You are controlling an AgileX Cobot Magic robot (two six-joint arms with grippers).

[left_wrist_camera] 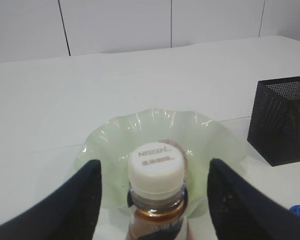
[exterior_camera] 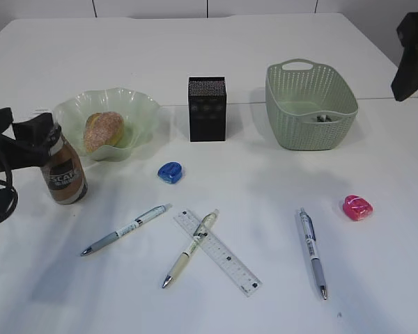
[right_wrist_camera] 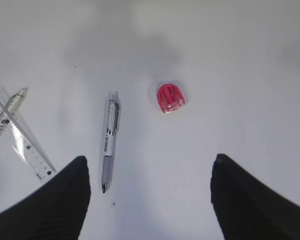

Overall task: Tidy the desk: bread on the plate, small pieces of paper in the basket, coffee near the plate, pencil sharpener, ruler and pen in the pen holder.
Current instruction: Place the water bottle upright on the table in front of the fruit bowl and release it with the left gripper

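Left gripper (left_wrist_camera: 155,200): jaws spread, one dark finger (left_wrist_camera: 75,205) on each side of the coffee bottle (exterior_camera: 64,175). There's a visible gap between each finger and the bottle's white cap, so whether it's actually clamped lower down, can't tell.
Coffee bottle: standing upright on the white table (exterior_camera: 279,292), just in front of the plate's left rim.
Plate (exterior_camera: 136,111): pale green, wavy-edged, back left.
Bread (exterior_camera: 102,131): sitting in the plate, a little left of centre.
Right gripper (right_wrist_camera: 149,197): jaws wide apart and nothing between them, hanging above the table; in the exterior view only a dark bit of that arm shows at the top right corner.
Under the right gripper: a pen (right_wrist_camera: 110,142) lying lengthwise and the pink pencil sharpener (right_wrist_camera: 170,97) just to its right, apart from each other.
Blue pencil sharpener (exterior_camera: 170,172): on the table in front of the pen holder (exterior_camera: 207,108), slightly left.
Pen holder: black mesh box, upright, between plate and basket.
Basket (exterior_camera: 311,118): green, back right, something small and dark inside, too small to tell.
Ruler (exterior_camera: 226,259): clear, lying diagonally front centre, with a cream pen (exterior_camera: 188,252) crossing over its upper end.
Third pen (exterior_camera: 125,229): left of the ruler, angled, not touching it.
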